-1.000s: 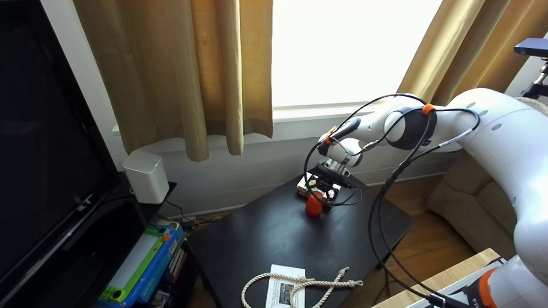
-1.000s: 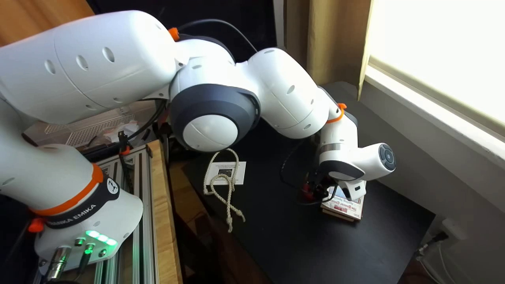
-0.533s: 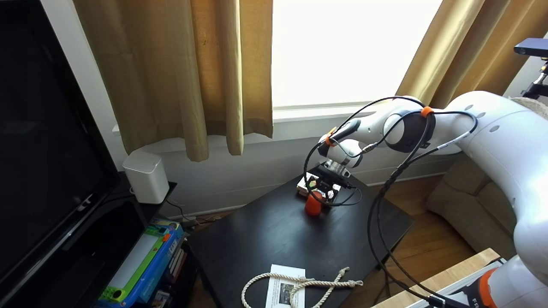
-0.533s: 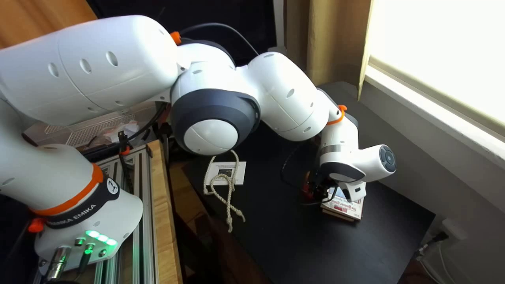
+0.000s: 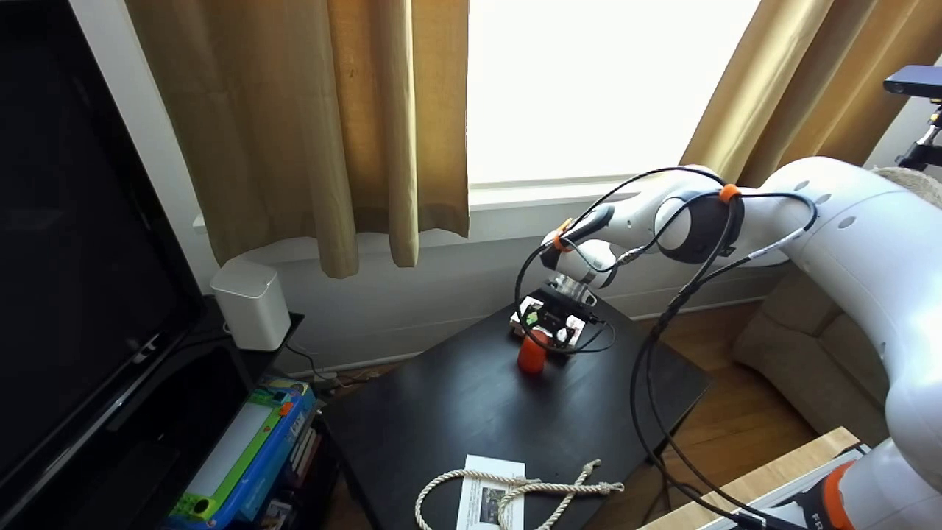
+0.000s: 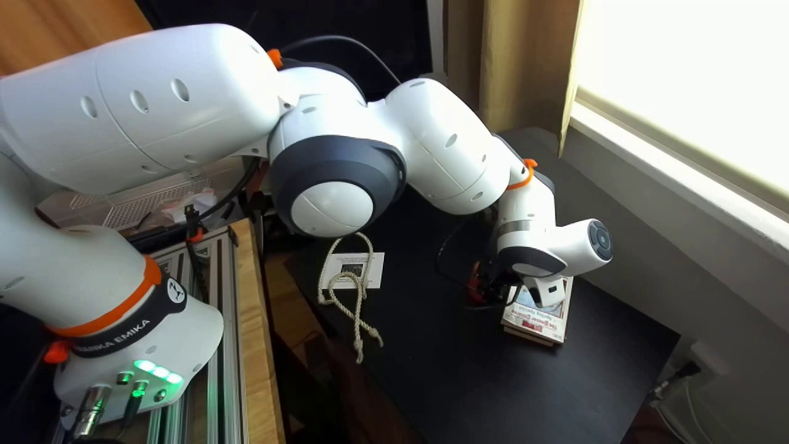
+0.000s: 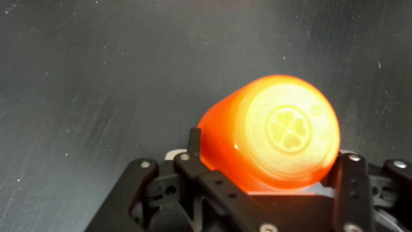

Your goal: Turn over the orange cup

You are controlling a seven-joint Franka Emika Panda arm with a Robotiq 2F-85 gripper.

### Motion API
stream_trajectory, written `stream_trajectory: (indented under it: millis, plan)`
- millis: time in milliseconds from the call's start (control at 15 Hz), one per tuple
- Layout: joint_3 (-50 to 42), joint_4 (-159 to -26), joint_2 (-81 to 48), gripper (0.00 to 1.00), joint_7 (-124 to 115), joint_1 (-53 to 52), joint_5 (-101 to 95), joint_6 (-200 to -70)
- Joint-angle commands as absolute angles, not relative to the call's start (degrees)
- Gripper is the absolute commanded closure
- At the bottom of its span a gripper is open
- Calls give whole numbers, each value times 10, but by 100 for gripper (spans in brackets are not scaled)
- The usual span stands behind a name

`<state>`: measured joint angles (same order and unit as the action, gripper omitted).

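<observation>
- Black desk [image 5: 441, 427] below a bright window [image 5: 596, 88].
- Orange cup [image 7: 273, 135]: toward desk's window-side corner, base up, mouth hidden; can't tell whether it touches the desk.
- Gripper [image 7: 265, 154]: pinching the cup's sides, it looks like; one finger's contact partly hidden.
- Progress, judged: grasp done. If mouth-up is the goal, flipping, setting down and letting go are left.
- Cup base: clover emblem [image 7: 288, 129], lettering too faint.
- Books [image 6: 542, 320]: just beside cup, nearer that corner; upside-down title, probably "The Boxcar Children".
- Card [image 6: 352, 269], rope [image 5: 567, 488] across it, near robot-side edge: print too small.
- Robot base [image 6: 142, 345], beyond that edge: "Franka Emika", first letters curving away.
</observation>
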<state>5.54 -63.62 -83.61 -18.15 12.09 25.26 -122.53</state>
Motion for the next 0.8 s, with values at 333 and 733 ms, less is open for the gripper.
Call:
stream_trajectory:
  millis: [333, 733]
  plan:
    - [-16, -722, -768, 47, -351, -20, 213, -1326]
    - [-99, -803, -743, 47, -450, -137, 186, -1485]
